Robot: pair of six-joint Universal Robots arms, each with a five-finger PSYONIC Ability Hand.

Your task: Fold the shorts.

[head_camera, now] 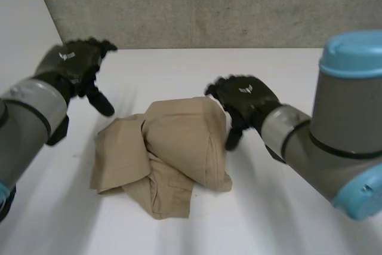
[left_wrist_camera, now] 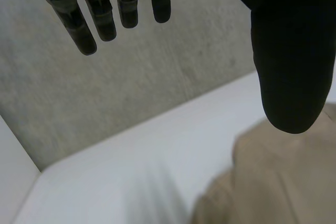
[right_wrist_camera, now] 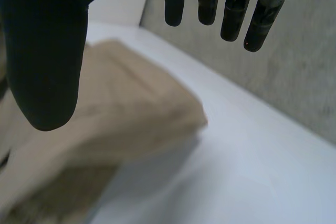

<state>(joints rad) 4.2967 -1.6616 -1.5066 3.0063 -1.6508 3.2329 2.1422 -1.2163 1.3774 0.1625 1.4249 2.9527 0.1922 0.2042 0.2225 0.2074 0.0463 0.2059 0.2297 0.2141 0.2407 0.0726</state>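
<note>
Shorts (head_camera: 173, 153), tan, lie bunched & part-folded in a heap at mid counter (head_camera: 286, 219), btwn the two arms. One layer lies over the rest, making a rounded hump on the far side, w/ flatter cloth spreading toward the robot's left & the near edge.

Left robot hand (head_camera: 76, 64) hangs above the counter, just beyond the heap's far-left corner, not on the cloth. Palm faces down & fwd, fingers reach toward the grey wall (head_camera: 209, 4), thumb points down. Left wrist view: fingers (left_wrist_camera: 97, 22) straight & side by side, thumb (left_wrist_camera: 291, 56) set well apart, so it's spread wide w/ nothing held. Shorts (left_wrist_camera: 273, 182) lie below the thumb, bare counter (left_wrist_camera: 121, 177) below the fingers.

Right robot hand (head_camera: 246, 101) is at the heap's far-right edge, by the hump, forearm coming in from the robot's right. Head view: its fingers reach fwd, thumb points down next to the cloth; can't tell if they touch it. Right wrist view: fingers (right_wrist_camera: 210, 3) straight, thumb (right_wrist_camera: 47, 61) wide of them, so it's spread w/ nothing btwn them. Shorts (right_wrist_camera: 126, 114) sit under the thumb side, counter (right_wrist_camera: 247, 171) under the fingertips.
</note>
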